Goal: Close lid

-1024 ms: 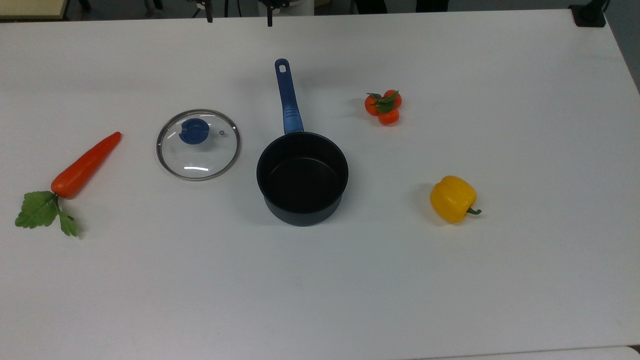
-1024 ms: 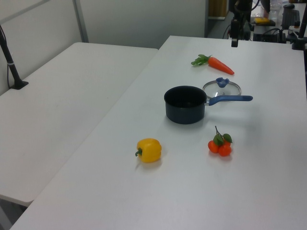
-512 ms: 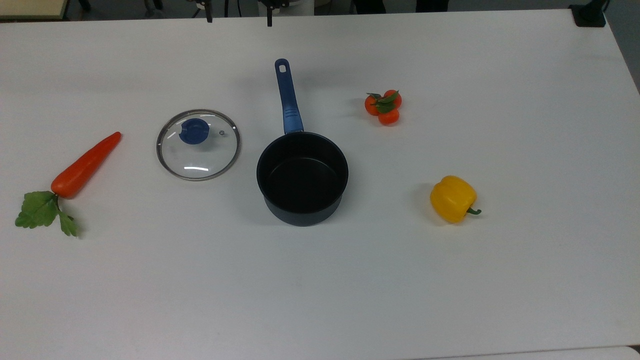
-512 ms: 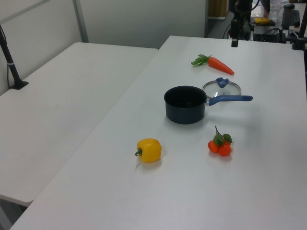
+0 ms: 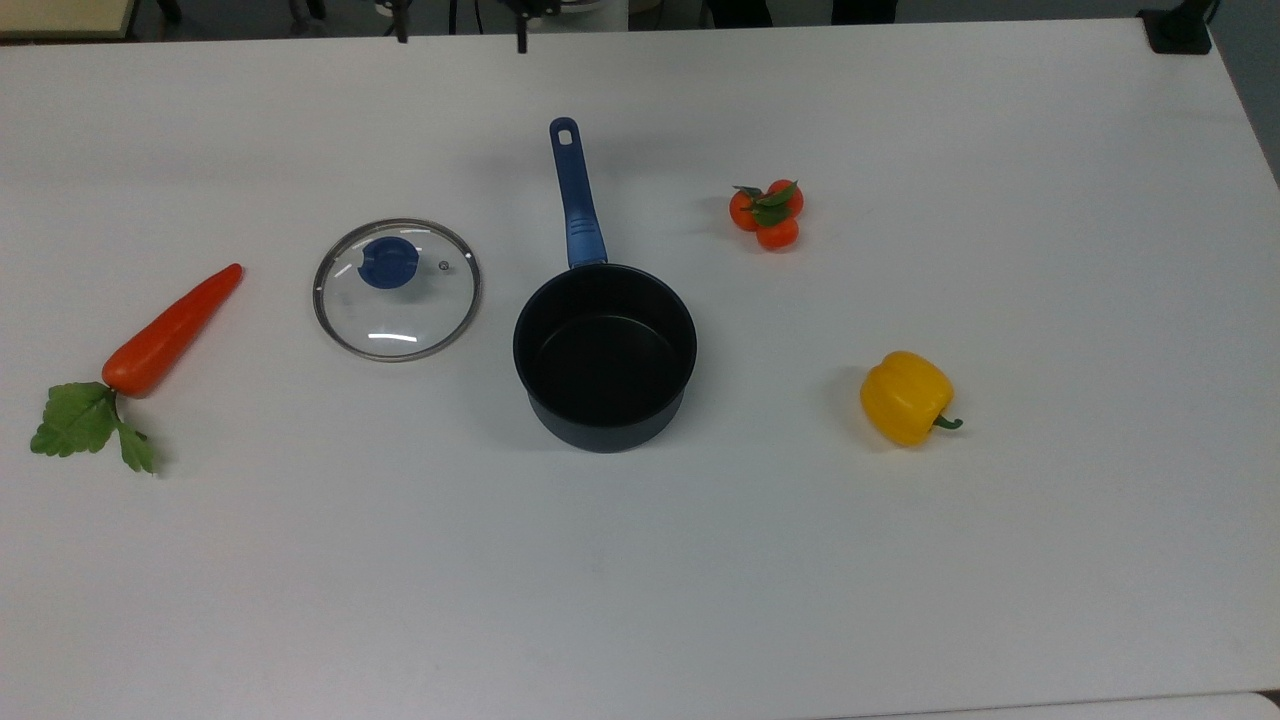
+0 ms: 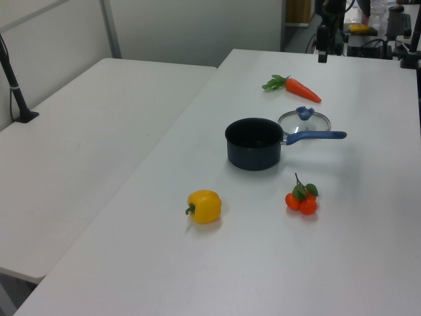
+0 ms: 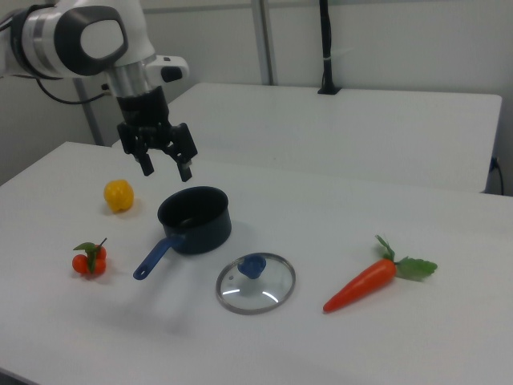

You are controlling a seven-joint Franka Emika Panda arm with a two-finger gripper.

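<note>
The lid (image 5: 397, 290), clear glass with a silver rim and a blue knob, lies flat on the white table to the top view's left of the saucepan. It also shows in the left view (image 6: 304, 120) and the right view (image 7: 256, 282). The dark saucepan (image 5: 605, 355) stands uncovered, its long blue handle (image 5: 577, 195) pointing toward the table's far edge. My gripper (image 7: 166, 170) hangs open and empty in the air, well above the table and apart from both. Its fingertips (image 5: 402, 35) show at the top view's upper edge, and in the left view the gripper (image 6: 322, 56) hangs beyond the carrot.
A toy carrot (image 5: 165, 335) lies to the top view's left of the lid. Small tomatoes (image 5: 766, 214) and a yellow pepper (image 5: 905, 397) sit to the pan's right. A second table (image 6: 85, 131) adjoins in the left view.
The gripper's fingertips have shifted slightly toward the top view's left. Lid, pan and vegetables have not moved.
</note>
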